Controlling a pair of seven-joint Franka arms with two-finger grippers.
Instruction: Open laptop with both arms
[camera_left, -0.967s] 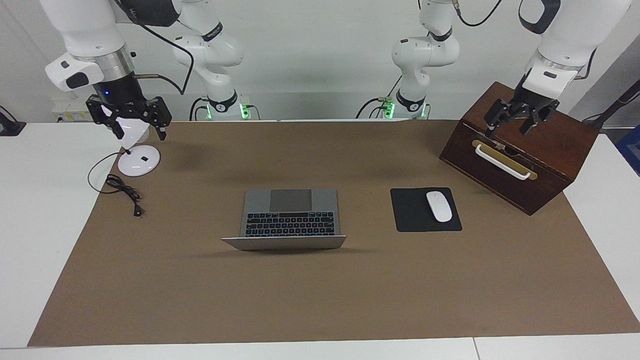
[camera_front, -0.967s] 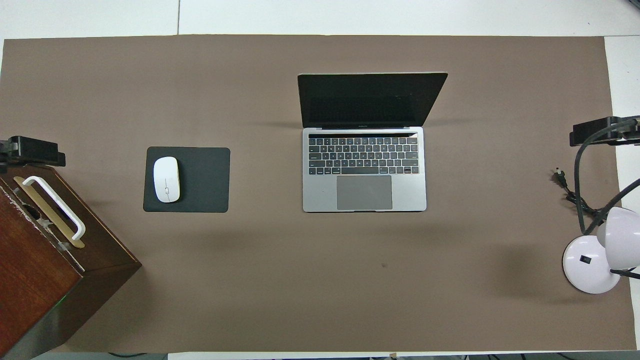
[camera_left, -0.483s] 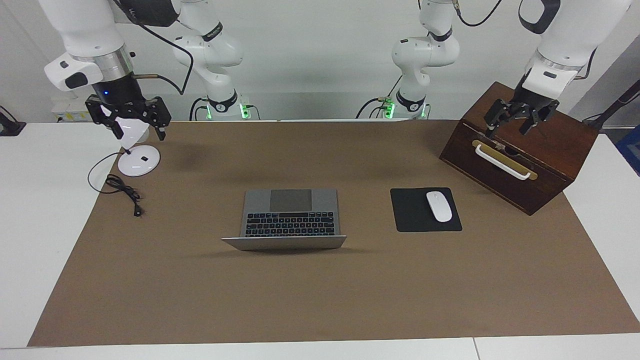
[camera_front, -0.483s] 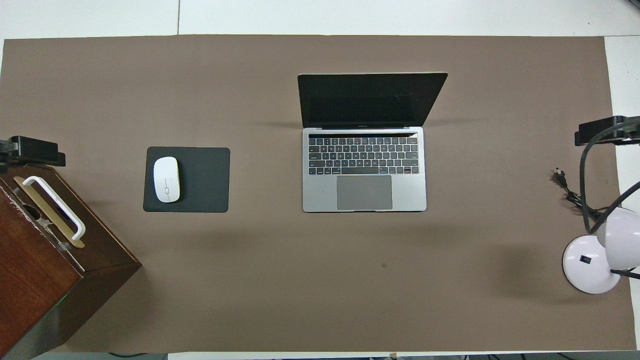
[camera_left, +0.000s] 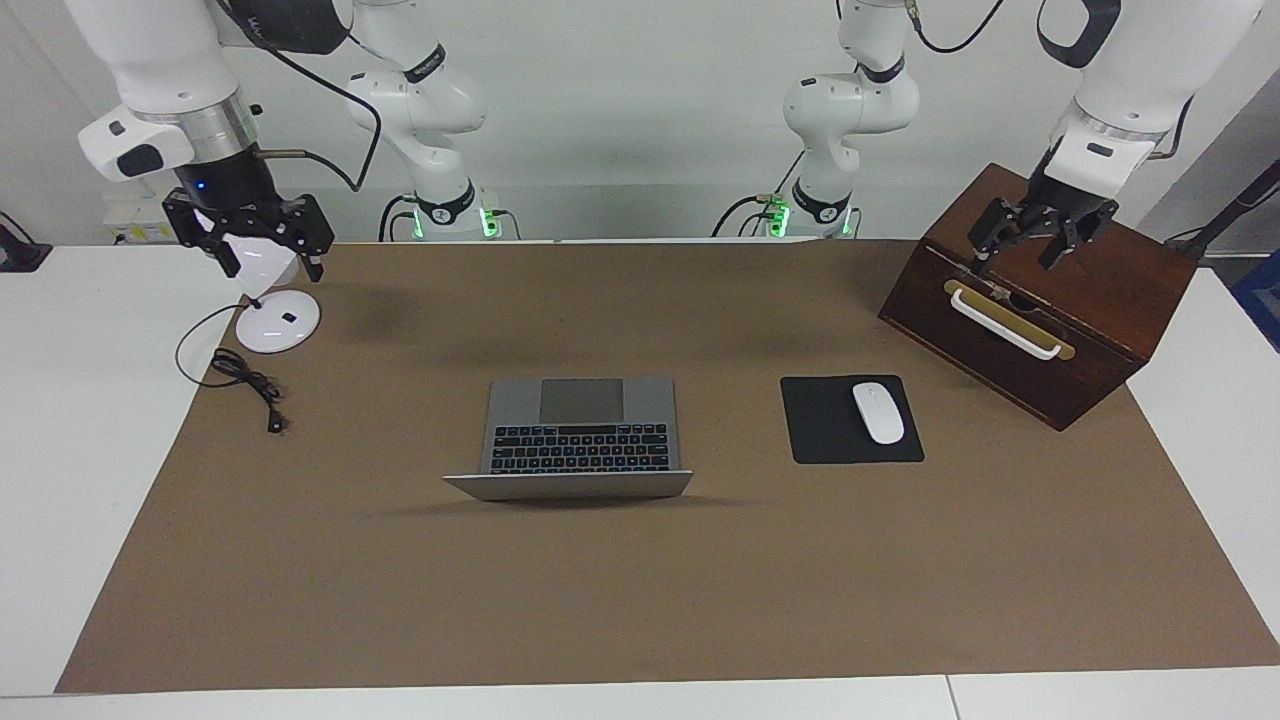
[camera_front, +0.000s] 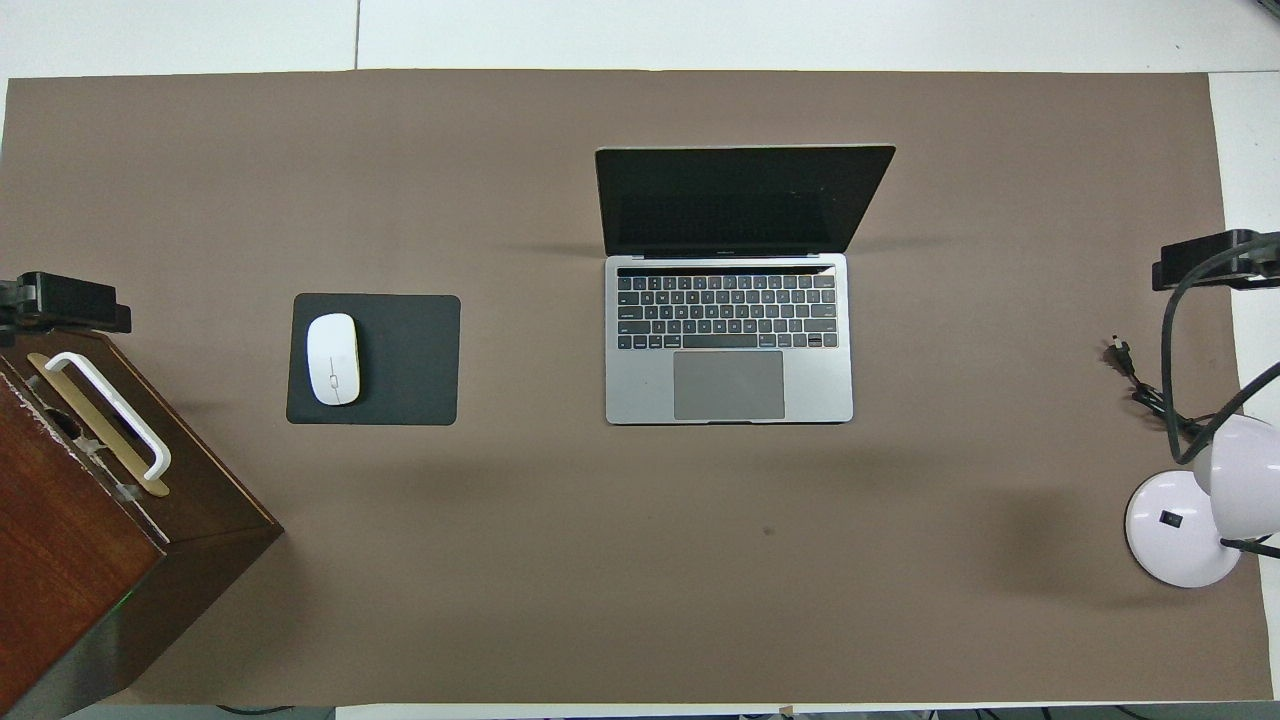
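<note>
The silver-grey laptop (camera_left: 580, 425) stands open in the middle of the brown mat, its dark screen (camera_front: 740, 200) raised and tilted back, black keyboard and grey trackpad showing. Neither gripper touches it. My left gripper (camera_left: 1018, 258) hangs open over the wooden box at the left arm's end of the table, and in the overhead view it (camera_front: 62, 300) shows at the picture's edge. Above the white lamp at the right arm's end, my right gripper (camera_left: 273, 262) is open with nothing held; its black tip (camera_front: 1215, 262) shows in the overhead view.
A dark wooden box (camera_left: 1080, 310) with a white handle stands under the left gripper. A white mouse (camera_left: 878, 412) lies on a black pad (camera_left: 825, 435) between box and laptop. A white desk lamp (camera_left: 278, 322) and its loose black cable (camera_left: 245, 380) lie under the right gripper.
My right gripper has drifted slightly toward the right arm's end of the table. The left gripper and the laptop have stayed where they were.
</note>
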